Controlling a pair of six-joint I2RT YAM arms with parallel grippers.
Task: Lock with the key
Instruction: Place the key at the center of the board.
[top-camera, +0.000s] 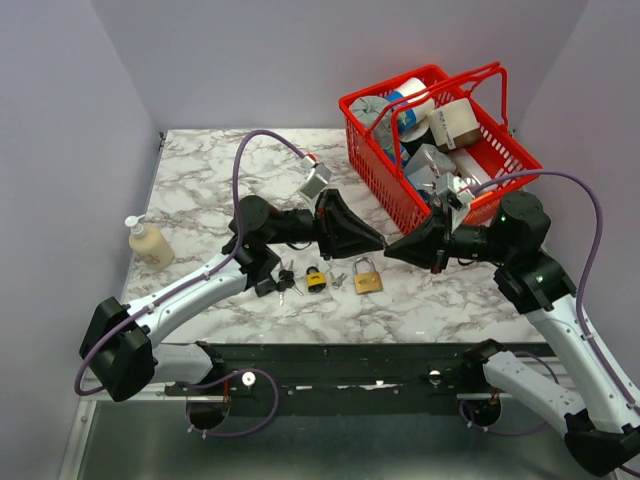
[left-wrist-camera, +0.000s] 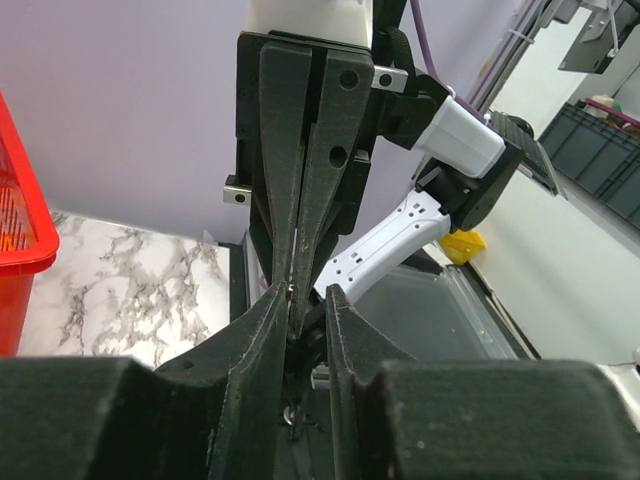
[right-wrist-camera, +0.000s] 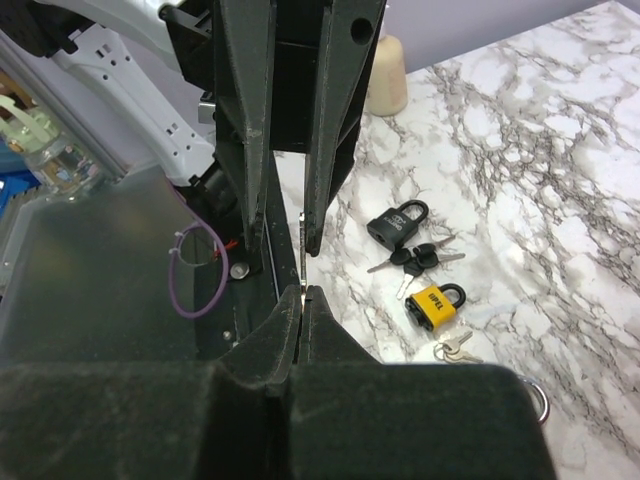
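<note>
My two grippers meet tip to tip above the marble table (top-camera: 200, 180). The right gripper (top-camera: 392, 250) (right-wrist-camera: 303, 293) is shut on a thin silver key (right-wrist-camera: 303, 250) that sticks out toward the left gripper (top-camera: 378, 242) (left-wrist-camera: 305, 292). The left gripper's jaws stand a little apart around the key blade and the right fingertips (left-wrist-camera: 300, 200), with a gap still showing. Below on the table lie a brass padlock (top-camera: 367, 278), a yellow padlock (top-camera: 316, 278) (right-wrist-camera: 436, 303) and a black padlock (right-wrist-camera: 398, 222).
Black-headed keys (right-wrist-camera: 425, 258) and a small silver key pair (right-wrist-camera: 455, 345) lie among the padlocks. A red basket (top-camera: 372, 165) (left-wrist-camera: 20, 200) full of items stands at the back right. A soap bottle (top-camera: 150, 243) stands at the left edge.
</note>
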